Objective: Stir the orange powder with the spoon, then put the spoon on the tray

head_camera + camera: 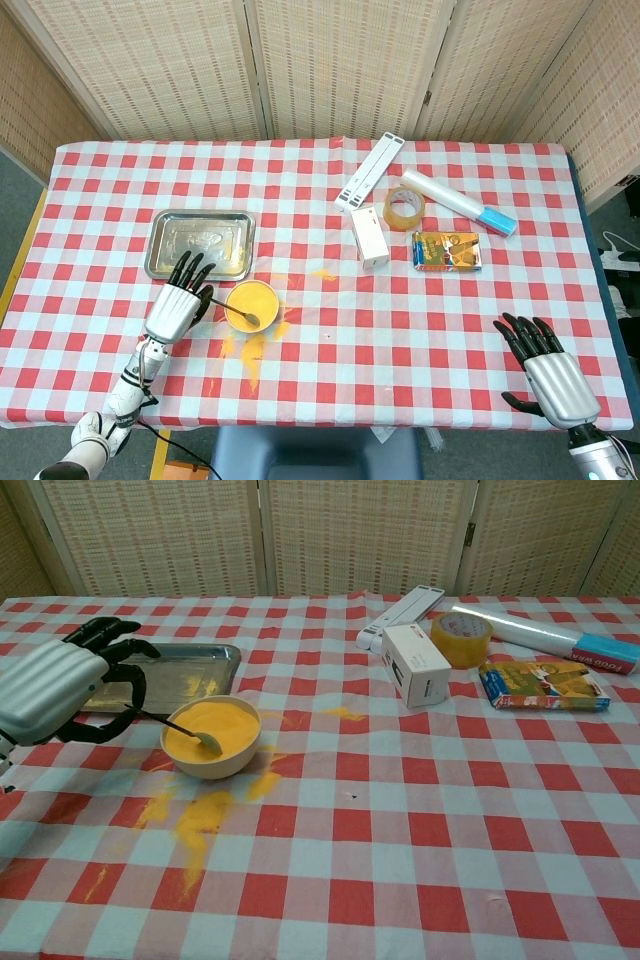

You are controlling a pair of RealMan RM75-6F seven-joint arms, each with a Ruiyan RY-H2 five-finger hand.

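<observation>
A cream bowl (212, 739) (250, 304) full of orange powder stands on the checked cloth just in front of the steel tray (176, 673) (201, 243). My left hand (58, 691) (174, 305) sits left of the bowl and pinches the handle of a metal spoon (188, 733) (240, 311), whose bowl end dips into the powder at the near side. My right hand (548, 373) hovers open above the table at the front right, far from the bowl, and holds nothing.
Orange powder (196, 817) is spilled on the cloth in front of and right of the bowl. At the back right lie a white box (416, 664), a tape roll (461, 638), a foil-wrap roll (545, 637), a colourful packet (543, 684) and a white bar (401, 615).
</observation>
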